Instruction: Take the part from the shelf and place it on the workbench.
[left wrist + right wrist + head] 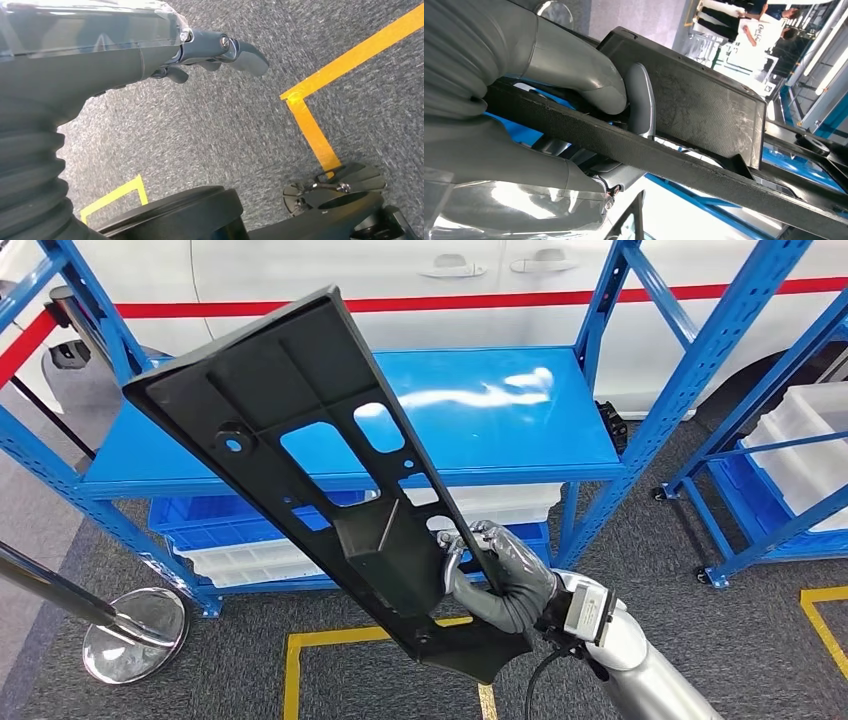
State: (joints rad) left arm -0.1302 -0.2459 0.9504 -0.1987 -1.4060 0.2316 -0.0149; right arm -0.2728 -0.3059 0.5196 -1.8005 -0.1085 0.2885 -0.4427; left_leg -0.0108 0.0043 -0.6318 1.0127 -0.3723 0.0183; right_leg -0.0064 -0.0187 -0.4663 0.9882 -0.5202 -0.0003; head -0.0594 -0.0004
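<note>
One long black plastic part point(330, 480) is held in the air by the right hand point(500, 575), lifted off the shelf and carried tilted, its lower end nearest the robot and its upper end raised toward the left rear upright of the shelf. Several cut-out openings and a moulded box-shaped housing are seen on its ribbed face. The right hand is closed around the part's lower right edge, thumb on one side and fingers wrapped over the other; in the right wrist view the grey thumb point(579, 80) is pressed against the textured housing of the part point(704, 105). The left hand point(215, 52) is seen hanging over the grey carpet floor point(210, 135), holding nothing, its fingers loosely curled and apart. Yellow tape lines point(340, 638) are marked on the carpet at the near edge of the floor. A chrome stanchion base point(135, 633) is recorded at the near left. Beyond the part, a blue steel shelf point(500, 410) is noted, its top deck bare and glossy, with white and blue bins point(240, 545) on its lower level. A second blue rack point(790, 460) with white bins stands at the right. A white car point(400, 280) behind a red barrier belt is parked behind the shelf.
</note>
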